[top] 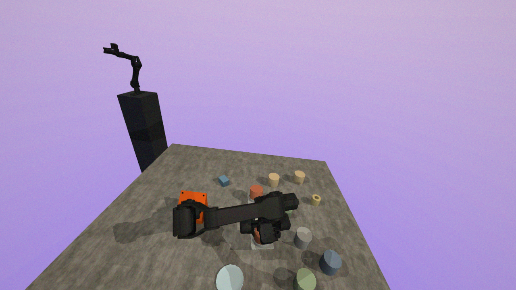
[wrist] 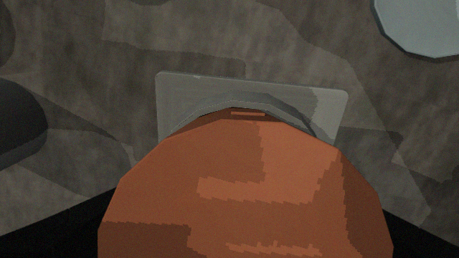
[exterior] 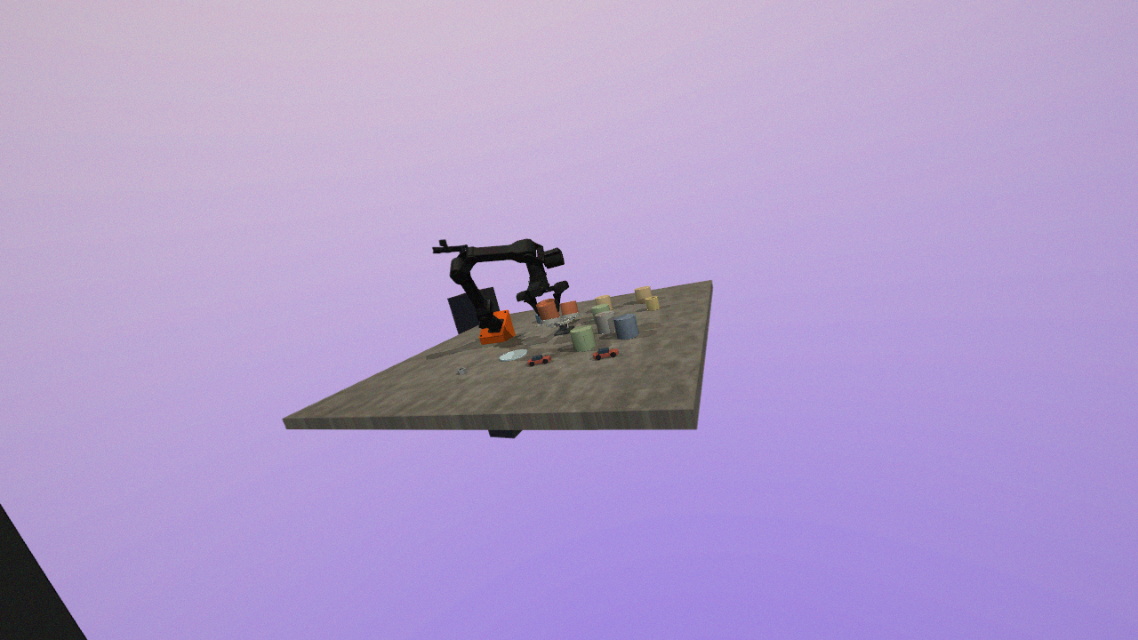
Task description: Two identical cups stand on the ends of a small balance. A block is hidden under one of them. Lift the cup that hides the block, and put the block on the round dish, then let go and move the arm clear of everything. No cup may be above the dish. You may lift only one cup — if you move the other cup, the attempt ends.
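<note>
My gripper [exterior: 546, 308] is shut on the near orange-red cup [top: 257, 236] [exterior: 546, 310] [wrist: 244, 197], with a finger on each side. This cup is at the near end of the balance [top: 262, 247] [exterior: 565, 321] [wrist: 172, 93]. Whether its rim touches the pan or is slightly above it I cannot tell. The other orange-red cup [top: 256, 191] [exterior: 569, 307] stands on the far end. The beam is tilted in the exterior view, near end up and far end down. The pale round dish [top: 229, 277] [exterior: 513, 355] [wrist: 423, 25] has no cup above it. No block shows; the cups hide what is under them.
Grey [top: 302, 238], blue [top: 330, 263] [exterior: 626, 327] and green [top: 304, 280] [exterior: 582, 339] cylinders stand beside the balance. Red toy cars [exterior: 539, 359] [exterior: 605, 353] are near the dish. Tan cylinders [top: 273, 179] [top: 299, 177], a yellow ring [top: 315, 201] and a blue cube [top: 223, 181] lie farther back.
</note>
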Action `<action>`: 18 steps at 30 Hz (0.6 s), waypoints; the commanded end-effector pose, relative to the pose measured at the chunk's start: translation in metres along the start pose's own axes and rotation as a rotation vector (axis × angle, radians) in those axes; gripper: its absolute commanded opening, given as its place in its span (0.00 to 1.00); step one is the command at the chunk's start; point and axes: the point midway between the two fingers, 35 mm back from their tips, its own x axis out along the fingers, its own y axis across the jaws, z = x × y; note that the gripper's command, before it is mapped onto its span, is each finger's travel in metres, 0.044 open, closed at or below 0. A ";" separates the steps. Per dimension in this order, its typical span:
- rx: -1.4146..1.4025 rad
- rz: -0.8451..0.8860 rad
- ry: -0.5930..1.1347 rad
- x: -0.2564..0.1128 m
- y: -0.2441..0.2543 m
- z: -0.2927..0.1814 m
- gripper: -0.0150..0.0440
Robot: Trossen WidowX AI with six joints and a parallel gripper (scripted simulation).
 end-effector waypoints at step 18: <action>0.004 0.035 -0.014 -0.030 0.003 0.005 0.25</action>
